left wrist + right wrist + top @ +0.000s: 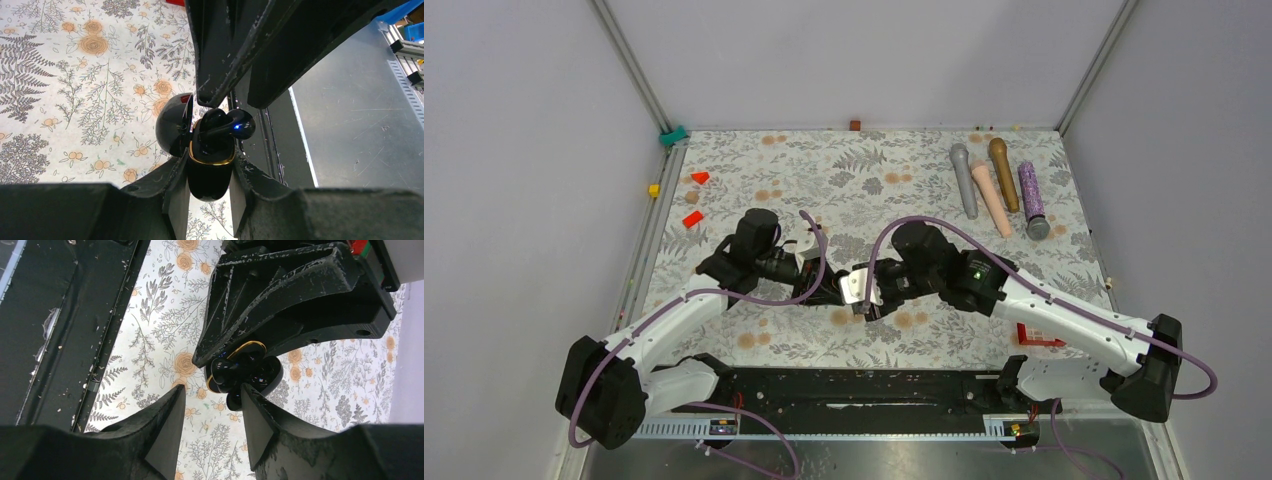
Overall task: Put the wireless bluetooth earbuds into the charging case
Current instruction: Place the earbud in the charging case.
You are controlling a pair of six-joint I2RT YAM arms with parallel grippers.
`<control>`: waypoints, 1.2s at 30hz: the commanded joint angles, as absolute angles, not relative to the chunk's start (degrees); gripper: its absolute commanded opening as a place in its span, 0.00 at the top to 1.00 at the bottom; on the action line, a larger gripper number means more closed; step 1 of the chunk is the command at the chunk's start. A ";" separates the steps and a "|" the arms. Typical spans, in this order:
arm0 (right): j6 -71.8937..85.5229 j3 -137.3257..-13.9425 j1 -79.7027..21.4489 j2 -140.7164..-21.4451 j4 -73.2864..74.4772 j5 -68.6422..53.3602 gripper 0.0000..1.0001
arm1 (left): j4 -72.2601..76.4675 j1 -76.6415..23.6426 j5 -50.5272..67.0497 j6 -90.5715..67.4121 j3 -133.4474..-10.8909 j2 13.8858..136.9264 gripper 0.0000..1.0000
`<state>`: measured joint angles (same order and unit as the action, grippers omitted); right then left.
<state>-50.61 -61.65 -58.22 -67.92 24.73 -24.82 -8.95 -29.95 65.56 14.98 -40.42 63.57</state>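
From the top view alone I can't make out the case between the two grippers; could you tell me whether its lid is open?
Observer: Yes. In the left wrist view the charging case has its lid swung open to one side.
Operator: Thank you. What is holding it?
Observer: The left gripper is shut on the case's body.
Operator: And is an earbud anywhere near it?
Observer: One black earbud, with a blue light on it, lies across the case's mouth.

Glossy black charging case (210,175), gold rim, lid swung open, clamped in left hand (209,197). One black earbud (225,125), blue light lit, lies across the case's mouth.
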 commanded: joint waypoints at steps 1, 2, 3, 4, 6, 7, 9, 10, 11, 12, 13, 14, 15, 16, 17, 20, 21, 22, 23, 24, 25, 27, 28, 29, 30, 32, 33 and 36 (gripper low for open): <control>-47.29 -64.36 -59.36 -67.63 23.10 -24.54 0.48 | -6.15 -29.77 67.54 15.28 -42.65 63.41 1.00; -46.76 -64.79 -59.47 -67.61 23.19 -24.45 0.49 | -6.15 -29.79 67.49 15.29 -42.63 63.41 1.00; -46.47 -65.06 -59.62 -67.71 23.34 -24.42 0.49 | -6.20 -29.77 67.50 15.38 -42.65 63.42 1.00; -45.81 -65.38 -59.81 -67.68 23.45 -24.34 0.49 | -6.16 -29.75 67.38 15.39 -42.56 63.41 1.00; -44.87 -65.77 -60.17 -67.81 23.56 -24.24 0.50 | -6.20 -29.77 67.40 15.41 -42.55 63.46 1.00; -44.45 -65.95 -60.39 -67.85 23.56 -24.08 0.50 | -6.16 -29.79 67.29 15.41 -42.58 63.48 1.00; -43.48 -66.21 -60.91 -68.08 23.23 -23.19 0.50 | -6.15 -29.75 67.26 15.38 -42.55 63.60 1.00; -43.16 -66.37 -61.11 -68.36 23.27 -22.54 0.50 | -6.15 -29.77 67.24 15.39 -42.54 63.57 1.00; -42.94 -66.56 -61.35 -68.70 23.18 -21.96 0.50 | -6.15 -29.74 67.28 15.38 -42.54 63.55 1.00; -42.83 -66.61 -61.49 -68.99 22.99 -21.25 0.50 | -6.15 -29.68 67.24 15.38 -42.54 63.50 1.00; -42.70 -66.54 -61.81 -69.32 22.76 -20.63 0.50 | -6.17 -29.68 67.26 15.31 -42.54 63.47 1.00; -42.76 -66.46 -62.05 -69.63 22.59 -19.95 0.50 | -6.16 -29.66 67.31 15.39 -42.54 63.46 1.00; -42.84 -66.30 -62.36 -69.92 22.40 -19.34 0.50 | -6.13 -29.70 67.30 15.36 -42.54 63.39 1.00; -42.88 -66.09 -62.54 -70.09 22.03 -18.74 0.51 | -6.15 -29.71 67.24 15.38 -42.58 63.37 1.00; -42.81 -65.90 -62.89 -70.20 21.64 -18.06 0.51 | -6.15 -29.71 67.31 15.39 -42.48 63.34 1.00; -42.41 -65.92 -63.34 -70.63 20.68 -15.70 0.53 | -6.15 -29.62 67.42 15.47 -42.37 63.33 1.00; -42.30 -65.98 -63.48 -70.66 20.49 -14.99 0.53 | -6.11 -29.52 67.49 15.47 -42.36 63.29 1.00; -41.98 -66.00 -63.50 -70.66 20.11 -14.01 0.54 | -6.10 -29.52 67.52 15.55 -42.36 63.26 1.00; -41.67 -66.01 -63.54 -70.71 19.67 -13.37 0.55 | -6.15 -29.53 67.54 15.61 -42.33 63.28 1.00; -41.37 -65.96 -63.54 -70.60 19.50 -13.02 0.57 | -6.15 -29.51 67.57 15.65 -42.28 63.29 1.00; -41.27 -66.00 -63.57 -70.65 19.38 -12.77 0.58 | -6.15 -29.53 67.54 15.65 -42.28 63.36 1.00; -41.16 -66.01 -63.55 -70.64 19.27 -12.50 0.61 | -6.11 -29.53 67.62 15.64 -42.30 63.39 1.00; -41.09 -65.96 -63.54 -70.61 19.20 -12.41 0.62 | -6.15 -29.53 67.64 15.64 -42.30 63.40 1.00; -41.01 -65.92 -63.54 -70.59 19.03 -12.44 0.64 | -6.15 -29.53 67.55 15.64 -42.28 63.44 1.00; -41.04 -65.92 -63.57 -70.70 19.00 -12.44 0.65 | -6.15 -29.53 67.53 15.64 -42.28 63.42 1.00; -40.96 -65.99 -63.55 -70.72 19.07 -12.63 0.70 | -6.15 -29.49 67.58 15.65 -42.32 63.45 1.00; -41.06 -66.11 -63.55 -70.68 19.25 -12.84 0.74 | -6.15 -29.53 67.56 15.58 -42.35 63.50 1.00; -40.82 -66.59 -63.55 -70.70 19.62 -13.11 0.79 | -6.15 -29.53 67.58 15.56 -42.36 63.52 1.00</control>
<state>-41.69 -64.36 -63.00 -70.61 21.12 -13.96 -8.97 -29.76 65.54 15.00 -40.42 63.57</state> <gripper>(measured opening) 0.233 0.297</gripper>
